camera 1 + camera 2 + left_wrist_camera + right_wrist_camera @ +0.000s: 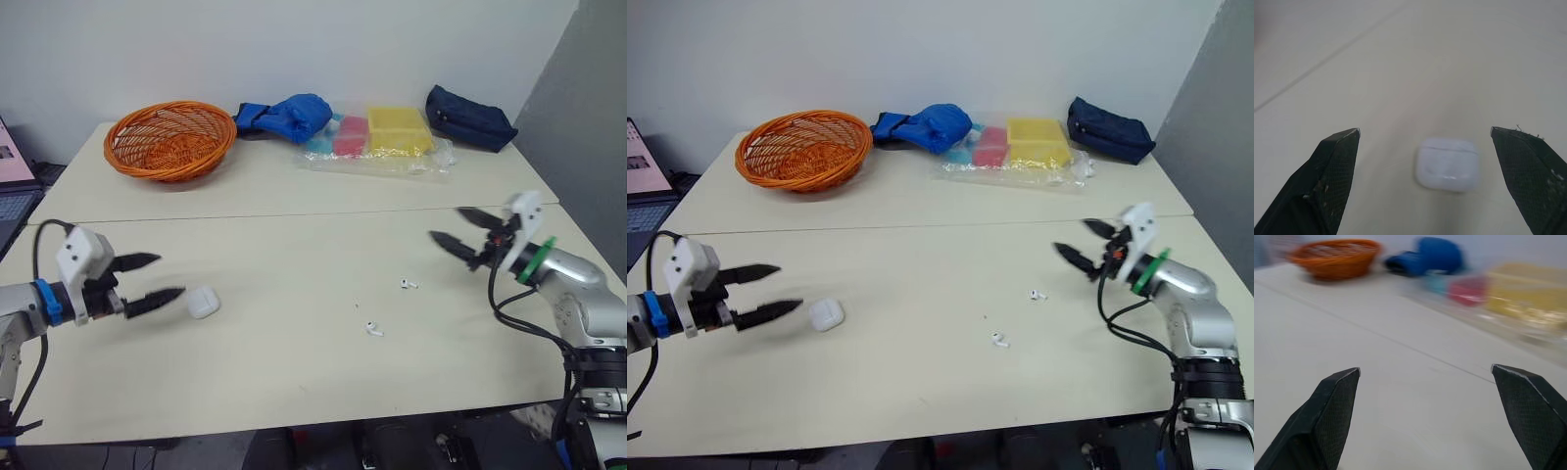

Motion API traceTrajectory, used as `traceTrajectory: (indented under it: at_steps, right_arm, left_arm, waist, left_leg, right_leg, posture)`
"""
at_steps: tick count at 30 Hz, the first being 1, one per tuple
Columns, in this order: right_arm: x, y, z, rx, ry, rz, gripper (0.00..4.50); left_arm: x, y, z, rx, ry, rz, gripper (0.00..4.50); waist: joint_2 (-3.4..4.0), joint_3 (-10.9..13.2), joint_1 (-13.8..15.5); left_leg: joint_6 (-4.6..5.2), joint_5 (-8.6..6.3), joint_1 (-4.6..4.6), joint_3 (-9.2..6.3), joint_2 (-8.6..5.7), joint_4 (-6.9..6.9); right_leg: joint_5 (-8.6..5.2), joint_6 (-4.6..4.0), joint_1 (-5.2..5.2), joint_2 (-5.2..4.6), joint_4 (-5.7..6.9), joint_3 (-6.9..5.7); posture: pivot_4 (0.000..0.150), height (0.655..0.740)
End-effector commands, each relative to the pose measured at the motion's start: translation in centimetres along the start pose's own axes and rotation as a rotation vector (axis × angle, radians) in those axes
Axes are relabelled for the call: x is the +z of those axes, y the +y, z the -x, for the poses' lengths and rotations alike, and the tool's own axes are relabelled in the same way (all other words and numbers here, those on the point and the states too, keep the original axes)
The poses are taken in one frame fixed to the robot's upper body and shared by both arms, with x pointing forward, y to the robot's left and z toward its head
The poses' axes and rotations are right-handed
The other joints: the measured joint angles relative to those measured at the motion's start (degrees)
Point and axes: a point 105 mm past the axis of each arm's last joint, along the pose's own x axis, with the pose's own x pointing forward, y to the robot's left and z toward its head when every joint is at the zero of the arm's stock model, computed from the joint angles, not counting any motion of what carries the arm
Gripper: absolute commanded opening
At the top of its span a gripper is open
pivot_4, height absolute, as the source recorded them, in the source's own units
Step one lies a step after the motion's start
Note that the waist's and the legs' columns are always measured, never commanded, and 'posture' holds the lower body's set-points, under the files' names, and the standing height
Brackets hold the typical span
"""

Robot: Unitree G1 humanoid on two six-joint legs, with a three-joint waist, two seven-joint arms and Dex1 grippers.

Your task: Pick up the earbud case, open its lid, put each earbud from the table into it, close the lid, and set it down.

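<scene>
left eye view: the earbud case [204, 302] lies on the table [294, 245] with its lid shut, just beyond the tips of the left gripper [168, 276]. that gripper's jaws are spread wide and hold nothing; the case is close in front of them, not between them and not touched. the two earbuds lie loose near the middle of the table, one earbud [409, 285] farther out and the other earbud [373, 329] nearer the front edge, both well apart from the case. the right gripper [446, 223] hangs above the table's right side, jaws wide apart and empty, near the farther earbud but clear of it.

right eye view: the same layout, with the case beside the left fingertips and both earbuds between the two arms.

left wrist view: the case sits centred in the gap between the two fingers, ahead of their tips, its lid seam closed.

right wrist view: bare tabletop lies between the open fingers, with an orange basket [1334, 257] far off.

judging from this, nothing of the task is done. the first pick-up looks about to start; lifting, opening, loading both earbuds, closing and setting down all remain.
</scene>
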Motion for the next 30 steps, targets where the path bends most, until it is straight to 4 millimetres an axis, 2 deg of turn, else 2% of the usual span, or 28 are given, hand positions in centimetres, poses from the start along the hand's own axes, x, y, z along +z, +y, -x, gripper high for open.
traceTrajectory:
  at_steps: [1,5,10,18,22,27,30]
  right_arm:
    - [2.6,4.2,-1.7,0.238,-0.026,-0.001,4.5]
    - [3.4,9.4,-3.4,0.484,0.0,0.025,4.5]
    - [4.3,12.3,-4.2,0.603,-0.013,0.053,4.5]
    - [4.9,13.0,-4.0,0.633,-0.015,0.086,4.5]
    - [5.5,12.7,-4.1,0.621,-0.029,0.093,4.5]
    - [5.5,12.7,-4.2,0.621,-0.026,0.094,4.5]
    - [5.5,12.6,-4.2,0.616,-0.026,0.098,4.5]
  left_arm:
    - [0.1,-0.2,-0.4,-0.064,0.026,-0.071,4.48]
    - [-0.9,0.5,-1.8,-0.074,0.037,-0.072,4.48]
    - [-2.1,0.9,-3.1,-0.081,0.043,-0.089,4.48]
    - [-3.0,0.7,-3.4,-0.108,0.049,-0.078,4.48]
    - [-3.5,0.4,-4.7,-0.097,0.031,-0.074,4.48]
    - [-4.1,0.2,-5.2,-0.107,0.044,-0.075,4.48]
    - [-4.2,0.6,-5.4,-0.086,0.042,-0.075,3.9]
  waist:
    - [0.0,0.0,0.2]
    - [0.01,0.0,0.9]
    - [-0.03,0.0,1.1]
    - [-0.11,0.0,1.1]
    - [-0.1,0.0,1.1]
    - [-0.14,0.0,1.1]
    - [-0.14,0.0,1.1]
  left_leg:
    - [0.0,0.0,-0.02,-0.08,0.04,0.0]
    - [0.0,0.0,-0.08,-0.23,0.08,0.0]
    - [0.01,-0.02,-0.16,-0.2,-0.01,0.0]
    - [0.02,-0.03,-0.19,-0.25,0.0,0.03]
    - [0.02,-0.03,-0.16,-0.24,0.0,0.03]
    - [0.02,-0.03,-0.17,-0.28,-0.01,0.05]
    - [0.02,-0.03,-0.17,-0.31,-0.02,0.05]
  right_leg:
    - [-0.12,-0.21,-0.01,0.01,0.01,-0.03]
    - [-0.14,-0.24,-0.05,0.1,0.05,-0.16]
    - [-0.15,-0.12,-0.07,0.16,0.03,-0.2]
    - [-0.14,-0.08,-0.08,0.13,0.04,-0.21]
    - [-0.14,-0.09,-0.08,0.13,0.09,-0.22]
    - [-0.14,-0.08,-0.06,0.15,0.09,-0.22]
    - [-0.14,-0.08,-0.03,0.15,0.09,-0.24]
  posture:
    - [0.15,0.74]
    - [0.15,0.74]
    - [0.15,0.74]
    - [0.15,0.74]
    - [0.15,0.74]
    - [0.15,0.74]
    - [0.15,0.74]
